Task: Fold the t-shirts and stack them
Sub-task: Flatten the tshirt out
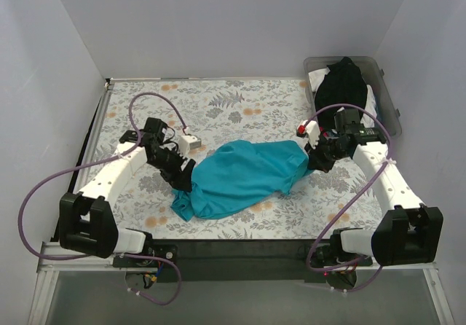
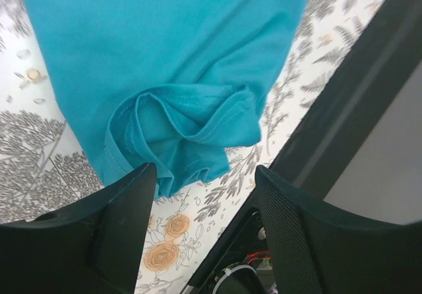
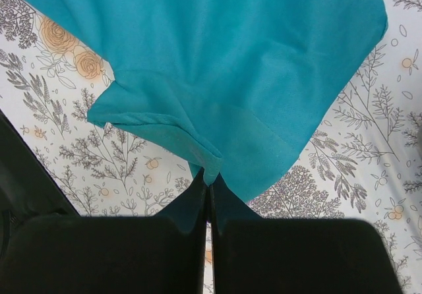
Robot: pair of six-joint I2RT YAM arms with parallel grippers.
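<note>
Since our left gripper (image 1: 180, 175) sits at the left end of the teal shirt (image 1: 240, 175) with jaws apart, we call it released. The wrist view shows both fingers (image 2: 125, 221) spread wide, with a bunched, stitched hem (image 2: 194, 132) just ahead of the gap and nothing clamped. The left fingertip overlaps the cloth edge; whether it touches or only hangs over it, we can't tell. Our read: it's lined up there to take that hem.

The teal shirt lies mid-table on the tablecloth (image 1: 233, 103), a crumpled oblong slanting from near-left to far-right. It's neither flat nor folded.

Right gripper (image 1: 314, 159) is at the shirt's right end and clenched on it. Its wrist view shows the fingers pressed together with a corner of teal edge pinched at the tips. We judge this end is held so the cloth can be tensioned once the left end is caught. That makes this the spreading step, with folding not begun.

In the far-right corner, the bin (image 1: 387, 95) holds the black shirt (image 1: 344, 84), heaped and unfolded, right beside the right arm. There's something white beside it that we can't identify. So we're early in the task.

One risk: a left grab on that bunched hem could catch several layers, and the shirt would open twisted.
</note>
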